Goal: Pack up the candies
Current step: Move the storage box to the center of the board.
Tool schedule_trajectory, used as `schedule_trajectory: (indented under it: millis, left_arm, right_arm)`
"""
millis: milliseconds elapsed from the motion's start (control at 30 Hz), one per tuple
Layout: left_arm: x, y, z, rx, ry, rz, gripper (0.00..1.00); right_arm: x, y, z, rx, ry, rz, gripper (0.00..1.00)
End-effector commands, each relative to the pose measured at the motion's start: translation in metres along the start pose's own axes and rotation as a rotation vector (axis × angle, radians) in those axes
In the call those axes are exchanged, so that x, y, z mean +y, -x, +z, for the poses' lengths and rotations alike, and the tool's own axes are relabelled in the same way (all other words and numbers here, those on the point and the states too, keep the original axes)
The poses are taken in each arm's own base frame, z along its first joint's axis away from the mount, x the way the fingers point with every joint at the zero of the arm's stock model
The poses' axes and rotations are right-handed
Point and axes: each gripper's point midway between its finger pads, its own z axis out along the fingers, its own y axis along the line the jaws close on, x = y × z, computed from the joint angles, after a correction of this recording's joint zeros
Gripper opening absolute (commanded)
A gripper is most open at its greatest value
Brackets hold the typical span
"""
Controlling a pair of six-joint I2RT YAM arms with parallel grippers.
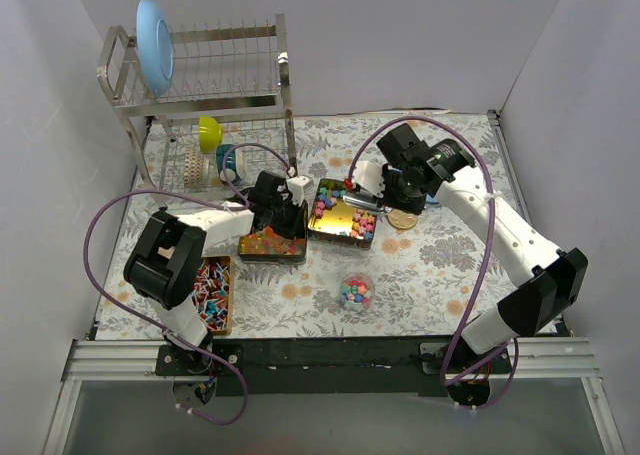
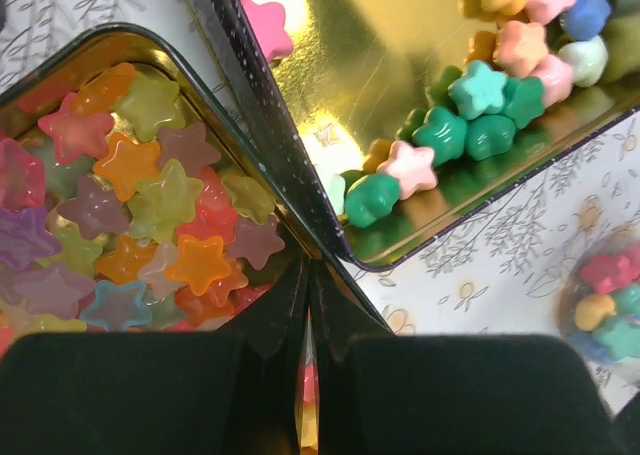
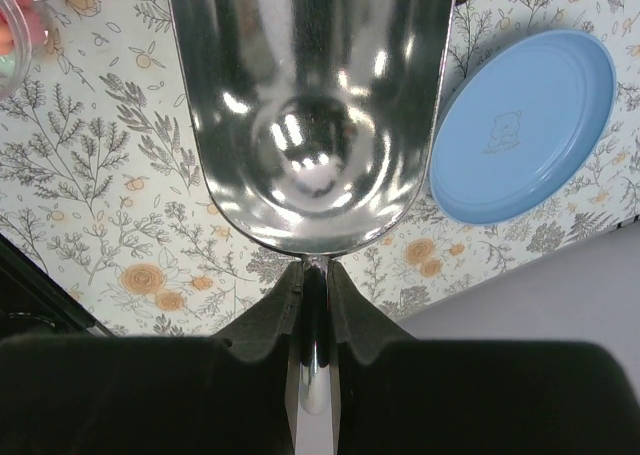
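Note:
Opaque star candies (image 2: 470,105) in pink, green, blue and yellow lie in an open gold tin (image 1: 366,237). Beside it on the left is a second tin (image 2: 130,33) full of translucent star candies (image 2: 150,195). My left gripper (image 2: 308,273) is shut, its fingertips pinching this second tin's rim partway along the side nearest the gold tin. My right gripper (image 3: 315,275) is shut on the handle of a shiny metal scoop (image 3: 310,115). The scoop is empty and hangs over the flowered cloth. From above, the right gripper (image 1: 385,187) is at the gold tin's far right corner.
A small clear cup (image 1: 357,291) of mixed candies stands in front of the tins. A blue round lid (image 3: 525,125) lies right of the scoop. Another tin (image 1: 212,293) with small coloured pieces sits at the near left. A dish rack (image 1: 200,85) holding a blue plate fills the back left.

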Motion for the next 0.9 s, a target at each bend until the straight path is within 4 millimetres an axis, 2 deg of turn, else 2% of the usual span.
schedule_trajectory:
  millis: [0, 167, 300, 333, 500, 600, 667, 700, 800, 833, 867]
  left_arm:
    - [-0.032, 0.025, 0.006, -0.033, -0.088, -0.015, 0.00]
    - [-0.046, 0.038, 0.023, -0.033, -0.116, -0.022, 0.00]
    - [-0.068, 0.044, 0.040, -0.021, -0.155, 0.028, 0.00]
    - [-0.073, 0.052, 0.042, -0.033, -0.162, 0.039, 0.00]
    - [-0.097, 0.055, 0.063, -0.015, -0.186, 0.071, 0.00]
    - [-0.104, 0.060, 0.067, -0.022, -0.176, 0.068, 0.00]
    - [-0.100, 0.064, 0.062, -0.023, -0.146, 0.059, 0.03]
    - [-0.101, 0.072, 0.050, -0.044, -0.137, 0.063, 0.06]
    - [-0.097, 0.072, 0.022, -0.032, -0.138, 0.071, 0.18]
    - [-0.107, 0.076, 0.000, -0.044, -0.182, 0.075, 0.22]
    - [-0.108, 0.075, -0.010, -0.046, -0.202, 0.071, 0.27]
  right_arm:
    - [-0.014, 0.001, 0.000, -0.008, -0.044, 0.031, 0.01]
    - [-0.021, -0.006, -0.003, -0.003, -0.066, 0.054, 0.01]
    - [-0.021, -0.016, -0.003, 0.010, -0.069, 0.072, 0.01]
    - [-0.022, -0.017, -0.005, 0.009, -0.076, 0.074, 0.01]
    - [-0.025, -0.020, -0.006, 0.010, -0.081, 0.085, 0.01]
    - [-0.026, -0.021, -0.005, 0.010, -0.082, 0.088, 0.01]
    - [-0.027, -0.019, -0.006, 0.006, -0.081, 0.086, 0.01]
    - [-0.028, -0.019, -0.006, 0.006, -0.081, 0.085, 0.01]
    - [-0.025, -0.018, -0.004, -0.002, -0.062, 0.067, 0.01]
    - [-0.026, -0.018, -0.003, -0.001, -0.060, 0.061, 0.01]
    - [-0.025, -0.018, -0.001, -0.005, -0.053, 0.053, 0.01]
